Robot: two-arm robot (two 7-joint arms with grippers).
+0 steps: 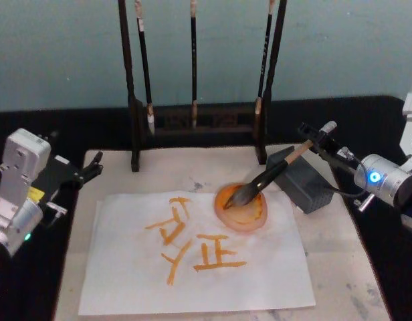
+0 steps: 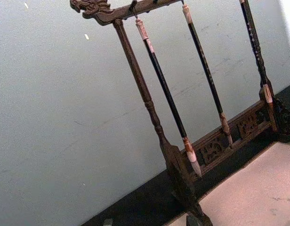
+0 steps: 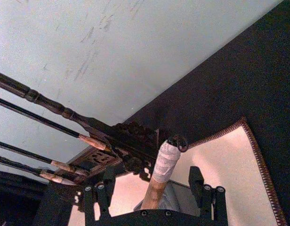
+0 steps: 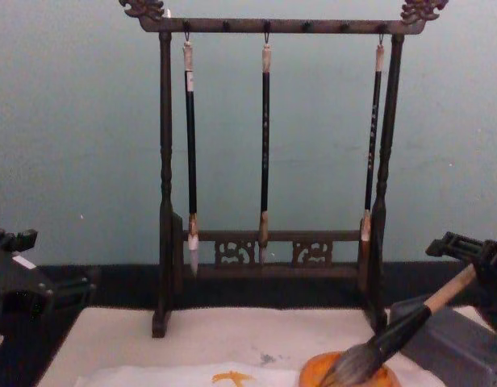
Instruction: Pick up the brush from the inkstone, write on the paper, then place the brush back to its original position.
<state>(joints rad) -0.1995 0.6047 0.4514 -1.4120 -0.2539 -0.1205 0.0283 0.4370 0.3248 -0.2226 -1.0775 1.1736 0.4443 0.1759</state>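
- Lying tilted: the brush (image 1: 269, 175), bushy tuft down in the orange dish (image 1: 241, 212), handle rising back and to the right across the dark grey block (image 1: 301, 187).
- Straddling the handle's upper end, the right gripper (image 1: 315, 138), at the far right of the beige felt mat (image 1: 340, 267), above the block.
- Seen from the right wrist: fingers (image 3: 197, 181) spread apart, one on each side of the white-wrapped end, a gap to the handle on both sides. Around it, not clamped.
- Under the dish, the far right part of the paper (image 1: 126, 281), flat on the mat and marked with orange strokes.
- Off the mat's left edge, well apart from the brush, the left gripper (image 1: 91, 167). Open.
- Behind everything, a wooden stand (image 1: 213, 128) with three thin brushes (image 1: 193, 67) hanging.
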